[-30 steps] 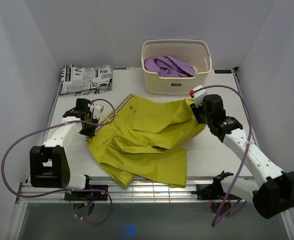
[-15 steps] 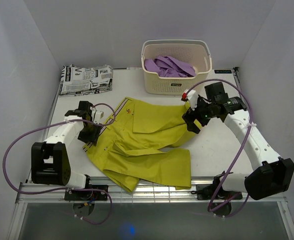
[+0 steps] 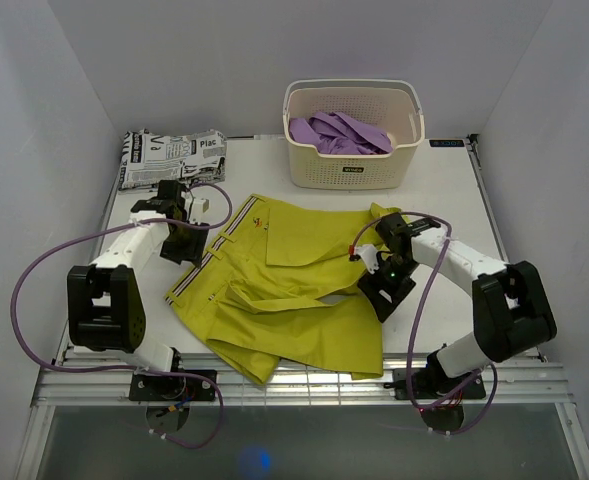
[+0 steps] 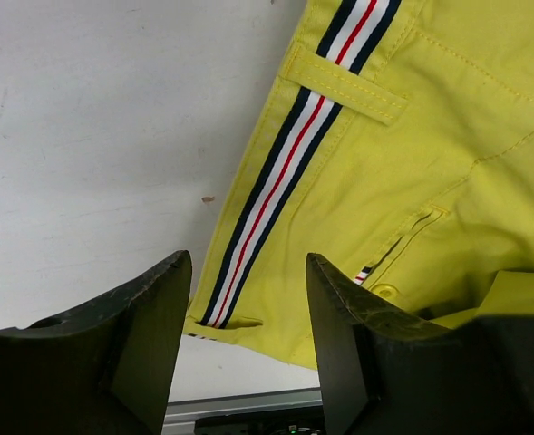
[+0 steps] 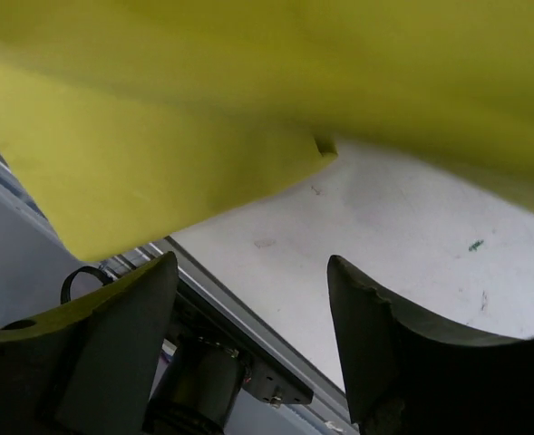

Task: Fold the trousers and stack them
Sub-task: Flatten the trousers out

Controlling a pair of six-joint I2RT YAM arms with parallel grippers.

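The mustard-yellow trousers [image 3: 294, 280] lie crumpled and partly folded across the middle of the table. Their striped waistband runs along the left edge. My left gripper [image 3: 186, 243] hovers at that left edge, open and empty. In the left wrist view the navy, white and red stripe of the trousers [image 4: 412, 163] passes just beyond the open left gripper [image 4: 248, 263]. My right gripper [image 3: 382, 290] sits low at the trousers' right edge, open. The right wrist view has yellow trousers cloth [image 5: 248, 91] above the open right gripper [image 5: 251, 263], with bare table between its fingers.
A white basket [image 3: 354, 172] holding a purple garment [image 3: 339, 130] stands at the back, right of centre. A folded black-and-white newspaper-print garment [image 3: 171, 158] lies at the back left. The metal rail [image 3: 314, 380] of the near table edge runs just below the trousers.
Both grippers have let go of the trousers and opened. The right arm swung down and towards the near side along the trousers' right edge. The lifted right part of the cloth dropped flat.
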